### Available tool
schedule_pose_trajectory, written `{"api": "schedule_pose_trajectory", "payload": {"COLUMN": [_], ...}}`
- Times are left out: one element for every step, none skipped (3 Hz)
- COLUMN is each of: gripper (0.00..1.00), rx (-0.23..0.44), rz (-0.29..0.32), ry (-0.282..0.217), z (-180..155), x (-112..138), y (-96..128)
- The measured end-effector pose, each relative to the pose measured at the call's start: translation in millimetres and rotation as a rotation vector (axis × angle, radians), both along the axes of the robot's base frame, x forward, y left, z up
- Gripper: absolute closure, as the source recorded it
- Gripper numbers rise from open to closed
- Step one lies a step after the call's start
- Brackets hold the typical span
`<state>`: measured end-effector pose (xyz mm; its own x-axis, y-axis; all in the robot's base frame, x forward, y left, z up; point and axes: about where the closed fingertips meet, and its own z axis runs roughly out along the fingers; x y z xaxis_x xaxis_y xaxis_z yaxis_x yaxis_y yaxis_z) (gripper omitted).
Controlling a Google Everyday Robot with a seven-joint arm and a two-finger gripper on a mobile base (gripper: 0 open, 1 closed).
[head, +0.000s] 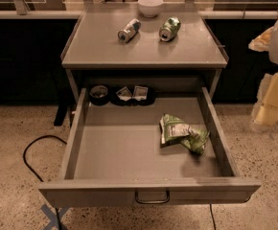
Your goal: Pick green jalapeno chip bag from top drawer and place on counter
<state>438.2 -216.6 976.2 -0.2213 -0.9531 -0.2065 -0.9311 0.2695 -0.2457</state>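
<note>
The green jalapeno chip bag (182, 133) lies crumpled in the right half of the open top drawer (110, 152), white label panel facing up. The drawer is pulled fully out, its pull handle (152, 197) at the front. The counter (100, 49) is the grey cabinet top above it. My gripper (272, 97) shows as pale cream blocks at the right edge of the view, beside and to the right of the drawer's right wall, apart from the bag and holding nothing I can see.
On the counter lie a silver can (129, 30) and a green-and-silver can (169, 28), with a white bowl (150, 6) behind. Dark round containers (99, 94) sit at the drawer's back. A black cable (33, 157) loops on the floor at left.
</note>
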Motion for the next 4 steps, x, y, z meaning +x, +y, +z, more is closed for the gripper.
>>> {"api": "schedule_pose_trajectory", "payload": {"gripper": [0.0,0.0,0.0,0.0], "rx": [-0.009,-0.011,0.024,0.035], "rz": [0.006,0.041,0.05,0.052], "ry": [-0.012,-0.009,0.027,0.054], "z": [0,-17,-51,-89], "x": [1,4,8,19], "y": [2,4,-1,-4]}}
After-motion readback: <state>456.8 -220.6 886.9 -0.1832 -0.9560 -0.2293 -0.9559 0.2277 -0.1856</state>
